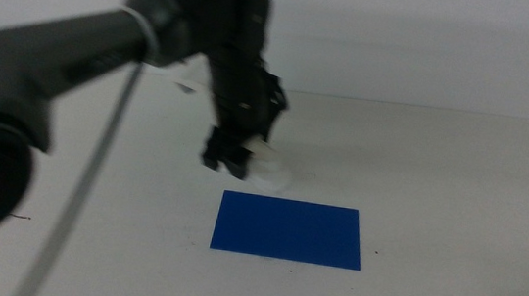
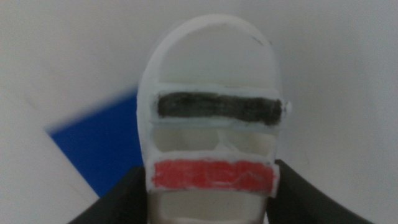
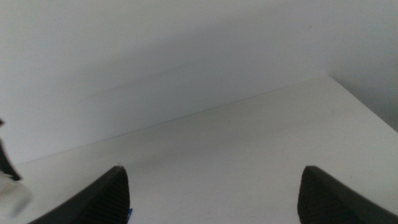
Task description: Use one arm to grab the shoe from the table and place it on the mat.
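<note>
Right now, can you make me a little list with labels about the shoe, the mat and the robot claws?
shoe: white sandal with one dark grey strap and one red strap
shoe place: held just behind the mat, not on it yet
mat: blue rectangle, flat on the white table
left claw: shut on the sandal's sides
right claw: open, waiting off to the side, holding nothing

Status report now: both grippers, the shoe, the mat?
Left gripper shut on shoe, just behind mat. Right gripper open, waiting aside. Shoe not yet on mat. Nothing in the way.
</note>
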`<state>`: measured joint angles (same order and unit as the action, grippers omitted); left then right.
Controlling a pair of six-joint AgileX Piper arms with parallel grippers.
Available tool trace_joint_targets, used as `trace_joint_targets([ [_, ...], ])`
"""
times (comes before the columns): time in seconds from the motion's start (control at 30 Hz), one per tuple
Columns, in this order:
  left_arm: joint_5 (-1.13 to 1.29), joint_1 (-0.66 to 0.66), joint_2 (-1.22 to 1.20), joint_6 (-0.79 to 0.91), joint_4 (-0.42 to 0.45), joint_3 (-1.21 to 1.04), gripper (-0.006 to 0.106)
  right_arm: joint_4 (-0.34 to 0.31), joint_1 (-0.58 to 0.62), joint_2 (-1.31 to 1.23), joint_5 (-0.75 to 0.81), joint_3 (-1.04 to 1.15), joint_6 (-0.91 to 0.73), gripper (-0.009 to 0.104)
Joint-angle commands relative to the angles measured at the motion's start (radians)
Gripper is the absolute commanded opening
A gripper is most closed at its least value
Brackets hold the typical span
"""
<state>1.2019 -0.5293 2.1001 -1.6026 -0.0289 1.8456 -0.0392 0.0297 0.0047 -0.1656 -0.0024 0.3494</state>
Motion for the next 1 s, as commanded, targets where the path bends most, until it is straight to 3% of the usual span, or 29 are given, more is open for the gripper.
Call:
trace_joint_targets([
  [0.0,0.019,-0.041,0.045,-0.051,0.014,0.062,-0.002,-0.010,0.002,-0.005,0.008,0.002,-0.005,0.079],
  [0.47,0.019,-0.142,0.108,-0.124,0.002,0.073,-0.002,-0.010,0.002,-0.005,0.008,0.002,-0.005,0.079],
  [0.57,0.019,-0.154,0.128,-0.233,0.001,0.073,-0.002,-0.010,0.002,-0.005,0.008,0.002,-0.005,0.079],
  [0.7,0.019,-0.175,0.144,-0.528,0.022,0.073,-0.002,-0.010,0.002,-0.005,0.008,0.002,-0.005,0.079],
  [0.97,0.015,-0.175,0.147,-0.529,0.029,0.073,-0.002,-0.010,0.002,-0.005,0.008,0.002,-0.005,0.079],
])
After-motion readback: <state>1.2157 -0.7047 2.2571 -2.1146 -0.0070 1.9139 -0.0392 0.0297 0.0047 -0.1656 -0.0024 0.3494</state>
